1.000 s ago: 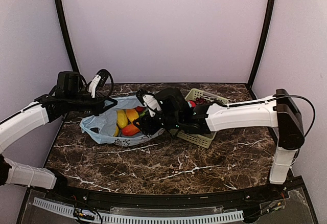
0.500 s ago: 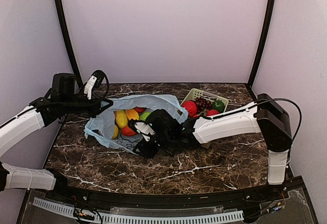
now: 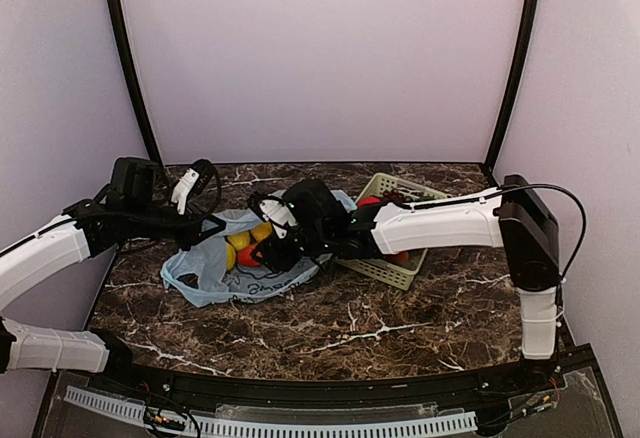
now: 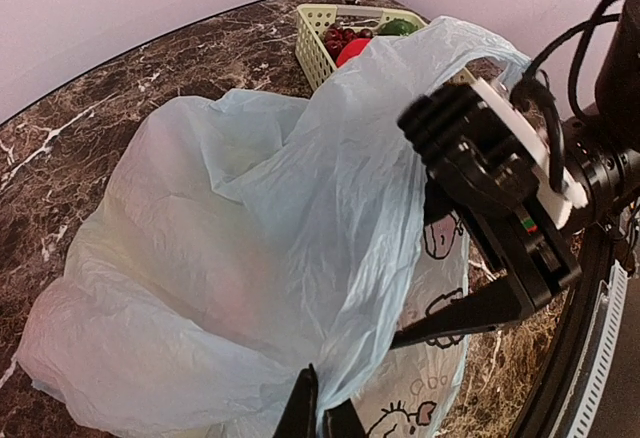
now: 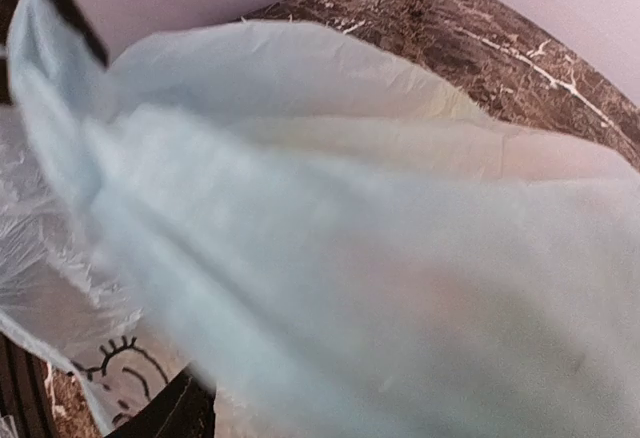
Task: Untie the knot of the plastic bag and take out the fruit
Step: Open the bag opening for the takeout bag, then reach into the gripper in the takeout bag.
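Note:
The light blue plastic bag (image 3: 205,273) lies left of centre with its mouth gaping; no knot shows in any view. Yellow fruit (image 3: 240,240) and a red one (image 3: 248,256) sit inside. My left gripper (image 3: 213,226) is at the bag's left rim, and the left wrist view shows it (image 4: 320,420) shut on a fold of the film (image 4: 230,258). My right gripper (image 3: 268,245) is at the bag's mouth, right beside the fruit. In the right wrist view blurred film (image 5: 350,238) covers almost everything. Only one dark finger (image 5: 175,413) shows, so its jaws are hidden.
A pale green lattice basket (image 3: 398,274) stands right of the bag, under my right arm, holding red and dark fruit (image 4: 350,51). The left wrist view shows one right finger (image 4: 460,316) against the bag's printed side. Bare marble lies in front of the bag.
My right gripper went from the bag's mouth down to its near edge, then back up to the fruit. The bag's raised far flap is still up. My left gripper has shifted slightly toward the front.

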You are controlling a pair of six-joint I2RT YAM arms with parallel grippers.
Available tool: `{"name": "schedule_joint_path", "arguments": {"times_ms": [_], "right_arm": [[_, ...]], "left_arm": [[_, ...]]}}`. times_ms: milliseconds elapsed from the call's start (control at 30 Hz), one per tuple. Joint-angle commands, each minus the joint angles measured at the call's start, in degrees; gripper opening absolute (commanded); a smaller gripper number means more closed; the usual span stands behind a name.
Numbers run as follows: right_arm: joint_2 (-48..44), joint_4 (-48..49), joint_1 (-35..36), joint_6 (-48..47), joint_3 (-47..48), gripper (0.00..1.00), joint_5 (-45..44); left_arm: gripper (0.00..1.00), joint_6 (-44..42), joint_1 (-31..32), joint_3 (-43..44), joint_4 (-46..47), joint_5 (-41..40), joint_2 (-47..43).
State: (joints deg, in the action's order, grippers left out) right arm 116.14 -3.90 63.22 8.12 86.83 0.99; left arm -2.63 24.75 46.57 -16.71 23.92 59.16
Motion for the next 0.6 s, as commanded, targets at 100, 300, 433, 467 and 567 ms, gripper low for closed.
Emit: {"name": "schedule_joint_path", "arguments": {"times_ms": [100, 300, 433, 467, 567], "right_arm": [[9.1, 3.6, -1.6, -12.5, 6.8, 0.64, 5.7], [13.0, 5.0, -2.8, -19.5, 10.4, 0.68, 9.5], [15.0, 4.1, -3.3, -22.5, 13.3, 0.72, 9.8], [15.3, 3.4, -3.4, -23.0, 13.6, 0.73, 9.6], [16.3, 2.5, -3.9, -24.4, 14.2, 0.77, 9.5]], "left_arm": [[0.01, -1.9, 0.5, 0.1, -2.6, -0.7, 0.4], [0.01, -1.4, 0.6, 0.0, -2.3, -1.3, 0.4], [0.01, -1.4, 0.6, 0.2, -2.0, -1.8, 0.2], [0.01, -1.6, 0.6, 0.2, -2.1, -1.9, 0.2], [0.01, -1.7, 0.6, 0.1, -2.1, -2.0, 0.2]]}}
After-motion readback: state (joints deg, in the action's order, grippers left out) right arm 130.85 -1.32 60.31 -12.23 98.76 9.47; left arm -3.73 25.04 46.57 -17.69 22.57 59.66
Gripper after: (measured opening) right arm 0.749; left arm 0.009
